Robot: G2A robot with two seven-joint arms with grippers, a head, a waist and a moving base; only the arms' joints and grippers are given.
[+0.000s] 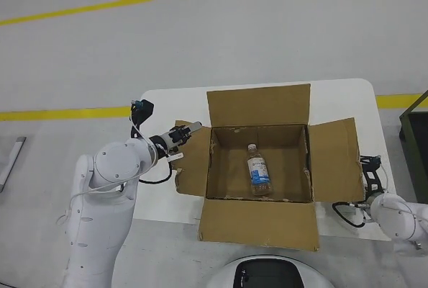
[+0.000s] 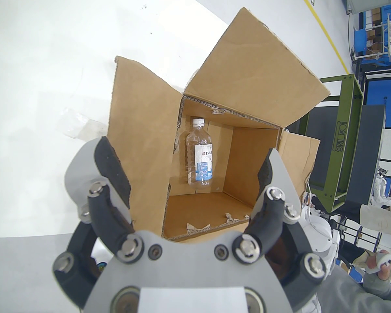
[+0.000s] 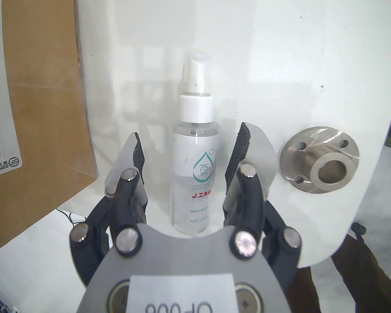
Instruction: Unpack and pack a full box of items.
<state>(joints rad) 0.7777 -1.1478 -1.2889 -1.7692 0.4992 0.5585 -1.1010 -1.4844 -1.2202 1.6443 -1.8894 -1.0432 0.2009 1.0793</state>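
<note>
Top view looks down on a white table carrying one open cardboard box with its four flaps folded outward. The left arm lies bent across the table's left edge, forearm angled toward the box. The left pincer hovers at the box's left flap, fingers spread wide with nothing between them. Ahead of that pincer, down on the box floor, one clear plastic bottle with a white cap and a blue-and-white label lies on its side. The flap and the box wall stand between the pincer and it. On the opposite side of the box, the right arm sits low near the table's near corner, and the right pincer is just beside the box's right flap. Its fingers are parted and straddle one clear spray bottle with a white collar and a see-through cap, its nozzle end pointing away from the palm. Gaps show between the bottle and both pads, so it is not gripped. That bottle lies on its side. Just beside the pincer, on the side away from the box, rests one round metal flange with bolt holes. On the pincer's other side, the flap's underside bears a white shipping label. One green metal frame stands off the table beyond the right arm.
</note>
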